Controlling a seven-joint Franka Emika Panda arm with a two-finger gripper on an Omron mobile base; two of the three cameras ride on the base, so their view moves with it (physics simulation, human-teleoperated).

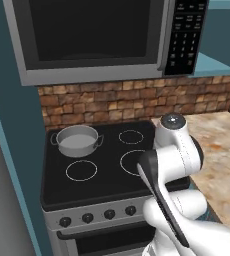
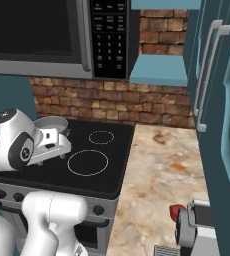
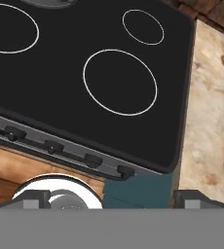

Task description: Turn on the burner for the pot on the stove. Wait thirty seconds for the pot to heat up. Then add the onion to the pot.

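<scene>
Step 1: I'm hovering my pincer [image 3: 111, 197], spread wide, nothing pinched, over the stove [image 3: 84, 126] front. Pot [image 1: 77, 140] sitting upper left. Next: reaching down to its knob [image 1: 65, 221], lower left.

Grey pot [image 1: 77, 141], black stove [image 1: 107, 172] w/ white rings, red onion [image 2: 176, 212].

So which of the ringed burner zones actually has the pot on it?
The back-left zone of the stove: the pot covers it, while the other three white rings lie bare.
</scene>
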